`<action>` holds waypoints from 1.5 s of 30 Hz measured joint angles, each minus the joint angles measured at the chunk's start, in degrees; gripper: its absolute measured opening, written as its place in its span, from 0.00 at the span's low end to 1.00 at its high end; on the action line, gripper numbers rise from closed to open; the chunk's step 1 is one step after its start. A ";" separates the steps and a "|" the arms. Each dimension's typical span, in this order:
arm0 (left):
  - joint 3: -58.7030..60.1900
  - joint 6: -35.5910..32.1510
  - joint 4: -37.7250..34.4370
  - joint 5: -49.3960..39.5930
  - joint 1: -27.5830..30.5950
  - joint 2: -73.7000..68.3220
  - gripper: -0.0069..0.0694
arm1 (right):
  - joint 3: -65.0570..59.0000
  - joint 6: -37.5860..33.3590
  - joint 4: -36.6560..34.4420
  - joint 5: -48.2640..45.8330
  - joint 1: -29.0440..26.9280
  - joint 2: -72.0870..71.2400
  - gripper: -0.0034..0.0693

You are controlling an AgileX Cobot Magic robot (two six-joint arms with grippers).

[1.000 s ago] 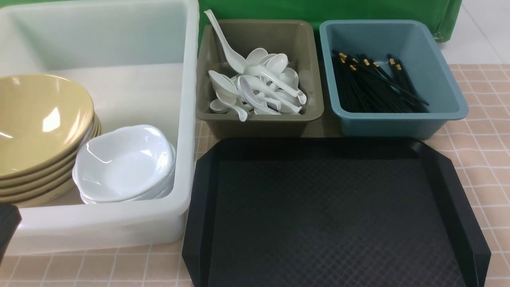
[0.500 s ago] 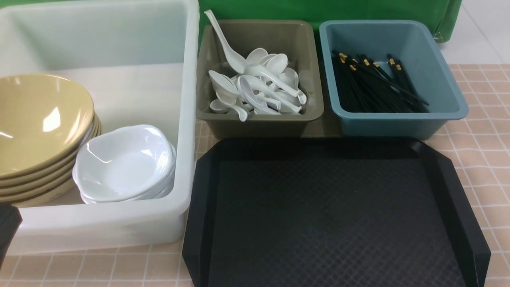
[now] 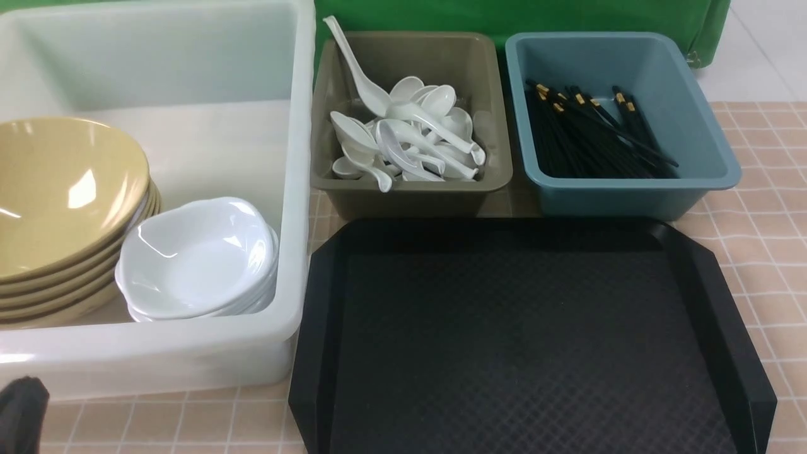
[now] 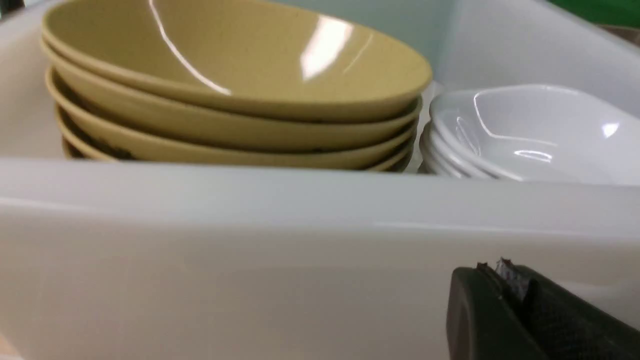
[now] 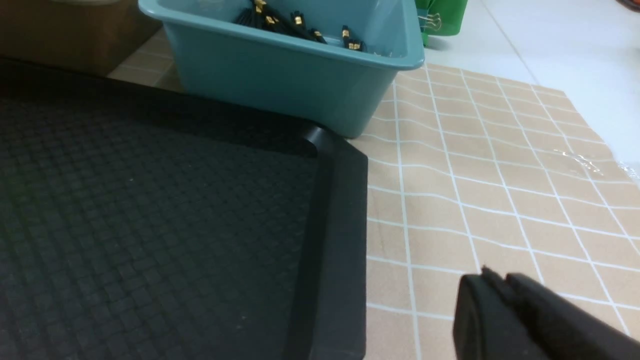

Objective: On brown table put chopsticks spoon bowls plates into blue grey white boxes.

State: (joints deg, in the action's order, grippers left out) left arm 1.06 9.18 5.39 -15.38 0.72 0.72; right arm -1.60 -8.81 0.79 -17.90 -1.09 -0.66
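The big white box (image 3: 296,189) holds a stack of yellow bowls (image 3: 57,189) and a stack of white plates (image 3: 195,258); both also show in the left wrist view, bowls (image 4: 225,65) and plates (image 4: 540,135). The olive-grey box (image 3: 410,189) holds several white spoons (image 3: 410,139). The blue box (image 3: 630,189) holds several black chopsticks (image 3: 592,135), whose gold-banded ends (image 5: 295,20) show in the right wrist view. My left gripper (image 4: 502,272) is shut and empty, low in front of the white box's near wall; it shows at the front view's corner (image 3: 22,413). My right gripper (image 5: 492,280) is slightly open and empty above the brown table (image 5: 475,190).
A black textured tray (image 3: 523,340) lies empty on the table in front of the grey and blue boxes; its rim (image 5: 335,225) is beside my right gripper. A green cloth (image 3: 567,16) hangs behind the boxes.
My left gripper has dropped lower and drawn back towards the near left corner of the front view. Nothing else has moved.
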 joint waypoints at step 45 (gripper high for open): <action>0.00 -10.68 -3.62 -2.86 -2.44 0.04 0.10 | 0.06 0.00 0.00 -0.25 0.00 0.00 0.21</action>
State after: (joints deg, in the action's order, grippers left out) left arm 1.06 -1.51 1.77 -18.24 -1.73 0.77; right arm -1.54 -8.81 0.79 -18.15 -1.09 -0.66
